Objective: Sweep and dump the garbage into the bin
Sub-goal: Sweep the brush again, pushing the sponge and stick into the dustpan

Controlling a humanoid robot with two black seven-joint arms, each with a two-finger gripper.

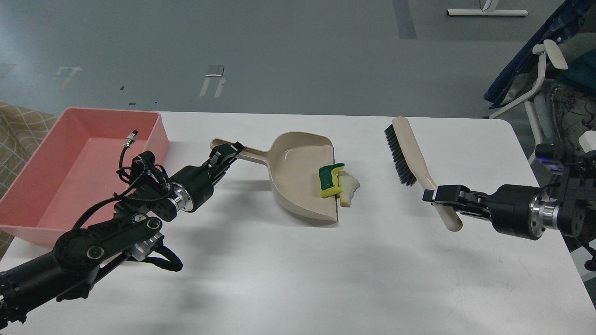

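Observation:
A beige dustpan (pixel 298 177) lies on the white table (pixel 298 260). My left gripper (pixel 228 153) is shut on its long handle. The yellow sponge piece with a green side (pixel 329 180) sits at the pan's right lip. The white bread slice (pixel 348 187) lies just outside the lip, touching the sponge. My right gripper (pixel 437 195) is shut on the handle of a beige brush with black bristles (pixel 409 158), held well to the right of the pan. The pink bin (pixel 70 167) stands at the table's left end, with no scraps showing in it.
A chair (pixel 549 93) and dark cloth stand off the table's right end. The table's right edge runs close to my right arm. A checked cloth (pixel 18 130) lies beyond the bin at the far left.

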